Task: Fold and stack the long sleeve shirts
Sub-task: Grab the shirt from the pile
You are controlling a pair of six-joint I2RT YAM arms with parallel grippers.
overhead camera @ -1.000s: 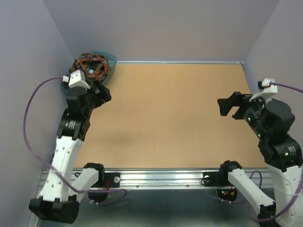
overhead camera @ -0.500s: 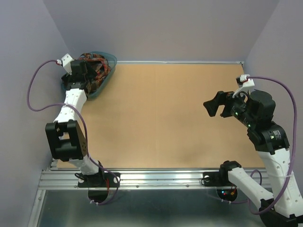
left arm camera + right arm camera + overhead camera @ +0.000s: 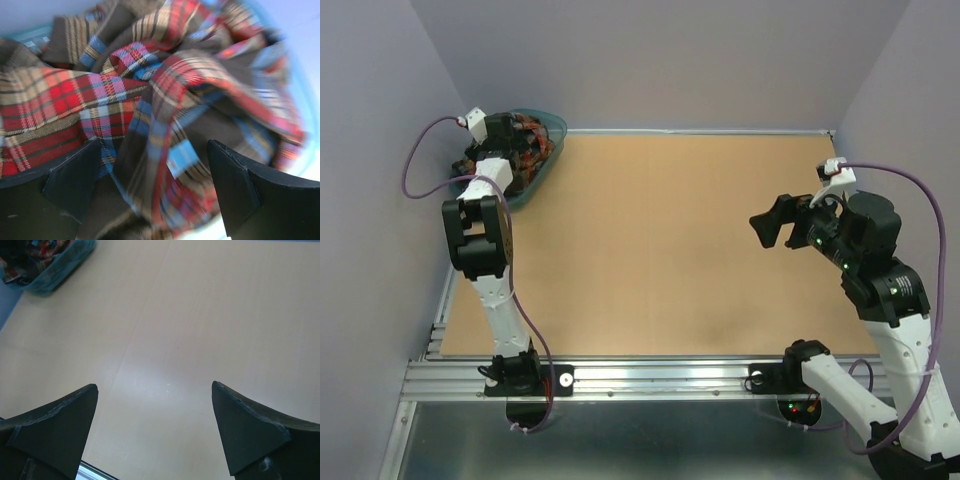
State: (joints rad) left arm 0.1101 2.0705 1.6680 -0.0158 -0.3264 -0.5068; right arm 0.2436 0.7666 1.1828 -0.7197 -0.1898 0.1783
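Plaid shirts (image 3: 165, 100) lie crumpled inside basket (image 3: 556, 130), itself on the counter (image 3: 670, 240). Left claw (image 3: 155, 167) is spread wide just over the shirts in basket. Right claw (image 3: 154, 390) is spread, empty, well apart from basket.

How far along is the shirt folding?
Nothing looks folded yet: the plaid shirts lie crumpled in the teal basket, none on the table. In hand: the left gripper, open, hovers over the heap. The right gripper hangs open above the table. All folding and stacking is left.
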